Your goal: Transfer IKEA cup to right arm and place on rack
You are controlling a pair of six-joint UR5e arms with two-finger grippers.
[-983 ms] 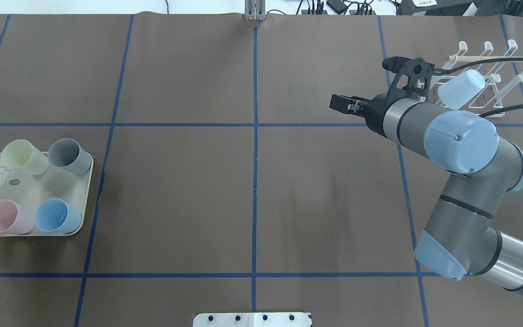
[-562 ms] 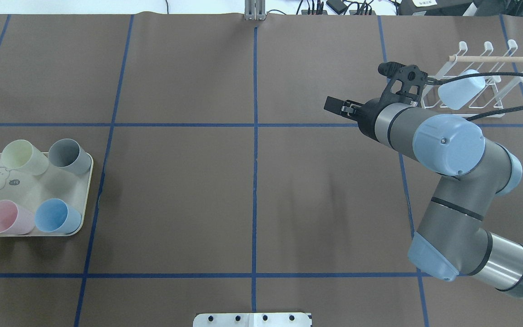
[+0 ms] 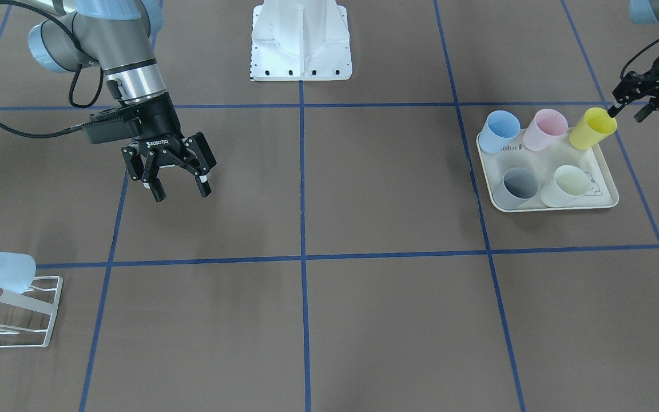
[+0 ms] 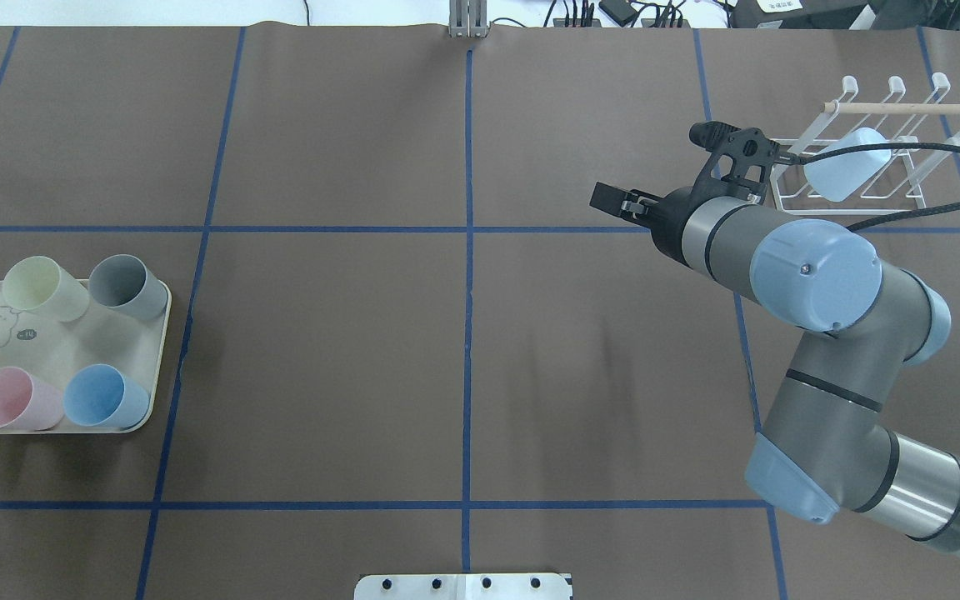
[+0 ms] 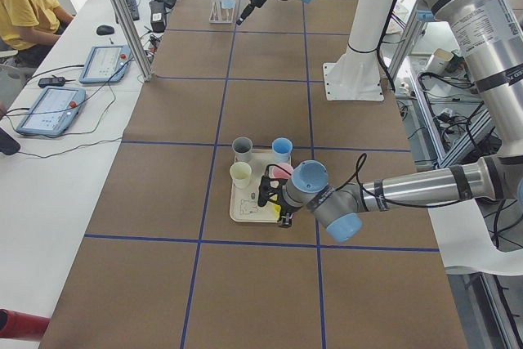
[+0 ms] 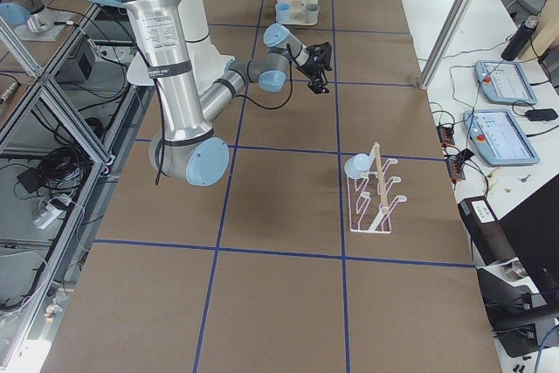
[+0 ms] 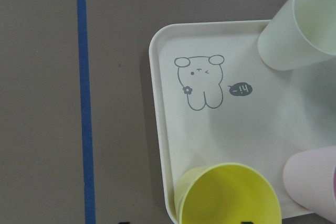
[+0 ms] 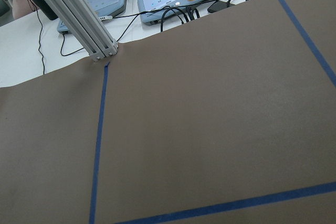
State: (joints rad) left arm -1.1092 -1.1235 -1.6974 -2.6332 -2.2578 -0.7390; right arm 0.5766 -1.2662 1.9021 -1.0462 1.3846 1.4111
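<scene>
- Right gripper (image 3: 182,193): my fingers are spread and hold nothing, hanging over the table.
- Pale blue cup (image 4: 847,163): sits tilted on the rack (image 4: 947,107), at 3 o'clock of that gripper in the overhead view and apart from it.
- Left gripper (image 3: 626,113): my fingers are spread at the rim of the yellow cup (image 3: 591,127), which stands on the tray (image 3: 607,200).

Cup (image 4: 845,167) on rack (image 4: 913,107) at right, tray (image 4: 55,350) far left
</scene>
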